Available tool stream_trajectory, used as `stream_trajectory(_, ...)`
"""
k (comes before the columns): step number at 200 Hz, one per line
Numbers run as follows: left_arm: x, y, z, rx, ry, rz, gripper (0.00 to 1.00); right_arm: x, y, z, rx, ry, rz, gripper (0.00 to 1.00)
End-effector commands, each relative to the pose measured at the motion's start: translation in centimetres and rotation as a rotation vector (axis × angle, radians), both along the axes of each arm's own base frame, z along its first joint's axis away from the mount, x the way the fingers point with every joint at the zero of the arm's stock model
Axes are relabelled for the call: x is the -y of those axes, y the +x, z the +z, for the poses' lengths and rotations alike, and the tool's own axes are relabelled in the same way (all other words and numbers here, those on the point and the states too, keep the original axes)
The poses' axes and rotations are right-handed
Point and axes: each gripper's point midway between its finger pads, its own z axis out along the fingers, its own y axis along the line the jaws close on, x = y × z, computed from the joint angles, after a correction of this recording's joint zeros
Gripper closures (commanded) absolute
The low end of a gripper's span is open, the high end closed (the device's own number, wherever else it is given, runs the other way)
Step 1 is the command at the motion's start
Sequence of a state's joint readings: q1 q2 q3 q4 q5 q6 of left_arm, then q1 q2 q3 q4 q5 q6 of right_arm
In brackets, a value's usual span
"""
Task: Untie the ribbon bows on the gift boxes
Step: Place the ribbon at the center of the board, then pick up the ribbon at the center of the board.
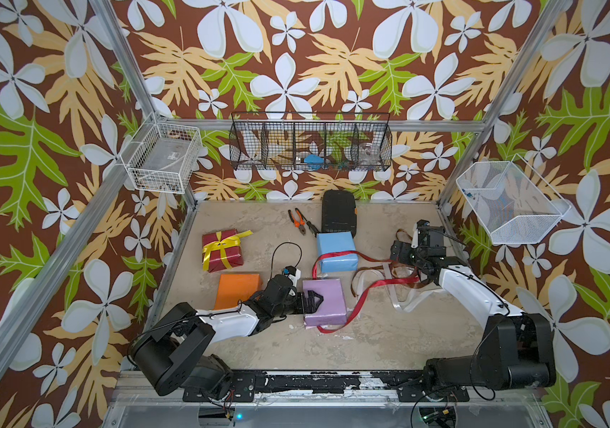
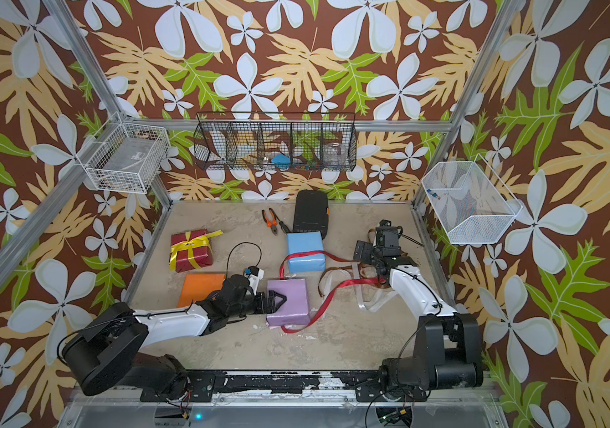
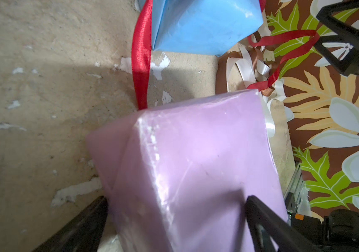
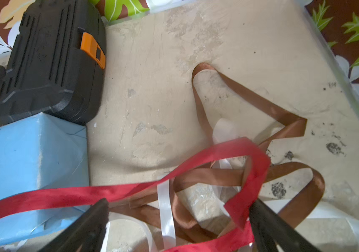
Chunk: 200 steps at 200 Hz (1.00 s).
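- Fingers (image 3: 82, 224) of left gripper (image 3: 175, 198) are spread wide astride lilac box (image 3: 196, 141) (contact unclear).
- Right gripper (image 4: 179, 200) is opened wide; red ribbon (image 4: 65, 194) is draped against one finger.

Overhead pair; wrist close-ups, shared red ribbon (image 3: 140, 65)

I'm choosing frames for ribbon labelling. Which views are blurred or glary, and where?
Right wrist view: the red ribbon looks motion-smeared, the brown ribbon is crisp. Left wrist view: the lilac box has a glare streak along its edge and softens near the lens. Both top views: evenly lit and sharp.
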State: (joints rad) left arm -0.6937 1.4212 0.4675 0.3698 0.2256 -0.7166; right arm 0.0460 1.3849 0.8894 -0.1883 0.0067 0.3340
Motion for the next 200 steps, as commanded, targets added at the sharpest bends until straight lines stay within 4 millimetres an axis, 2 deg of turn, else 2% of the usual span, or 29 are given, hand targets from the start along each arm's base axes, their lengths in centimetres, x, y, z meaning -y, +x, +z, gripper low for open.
stream_trajectory(1,-1.2,-0.9,-1.5,-0.045,0.084,-0.002,0.01,-0.6,-0.6,0.2,-0.01,-0.024,0.043,0.0)
stream_trajectory(17,-1.1,-0.8,-1.2,-0.039,0.084,-0.006,0.01,-1.9,-1.1,-0.6,-0.098,-0.083,0.104,0.0)
stream_trajectory(36,-1.1,-0.6,-1.1,-0.033,0.089,-0.006,0.01,-2.1,-1.9,-1.5,-0.189,-0.29,0.097,0.0)
stream_trajectory(59,-1.0,-0.6,-1.1,-0.035,0.088,-0.013,0.01,-0.5,-2.1,-2.1,-0.263,-0.494,0.023,0.0)
stream_trajectory(77,-1.0,-0.7,-1.2,-0.038,0.097,-0.021,0.01,1.2,-2.4,-1.7,-0.297,-0.618,-0.049,0.0)
stream_trajectory(89,-1.0,-0.8,-1.3,-0.039,0.106,-0.027,0.01,1.6,-2.4,-1.2,-0.29,-0.637,-0.074,0.0)
stream_trajectory(97,-1.1,-0.8,-1.4,-0.04,0.114,-0.032,0.01,1.1,-2.2,-0.9,-0.269,-0.604,-0.06,0.0)
stream_trajectory(109,-1.1,-0.8,-1.4,-0.039,0.124,-0.034,0.0,-1.0,-1.9,-0.6,-0.219,-0.491,0.018,0.0)
stream_trajectory(121,-1.2,-0.7,-1.4,-0.036,0.129,-0.031,0.0,-5.1,-1.8,-0.3,-0.161,-0.298,0.187,0.02)
stream_trajectory(127,-1.3,-0.7,-1.4,-0.033,0.13,-0.03,0.0,-7.3,-1.9,0.1,-0.128,-0.195,0.271,0.1)
stream_trajectory(141,-1.3,-0.6,-1.3,-0.029,0.129,-0.024,0.0,-11.8,-2.8,1.5,-0.025,0.038,0.423,0.38)
stream_trajectory(155,-1.2,-0.5,-1.1,-0.025,0.123,-0.02,0.0,-13.9,-3.2,2.5,0.078,0.158,0.495,0.5)
stream_trajectory(166,-1.2,-0.5,-0.9,-0.023,0.118,-0.017,0.0,-14.5,-3.3,2.8,0.105,0.18,0.517,0.49)
stream_trajectory(186,-1.3,-0.5,-0.8,-0.022,0.117,-0.016,0.0,-15.5,-2.8,3.4,0.138,0.198,0.546,0.31)
stream_trajectory(195,-1.3,-0.5,-0.8,-0.024,0.119,-0.016,0.0,-15.5,-2.2,2.9,0.125,0.178,0.529,0.21)
stream_trajectory(200,-1.3,-0.6,-0.8,-0.024,0.119,-0.016,0.0,-15.5,-1.9,2.7,0.117,0.17,0.519,0.19)
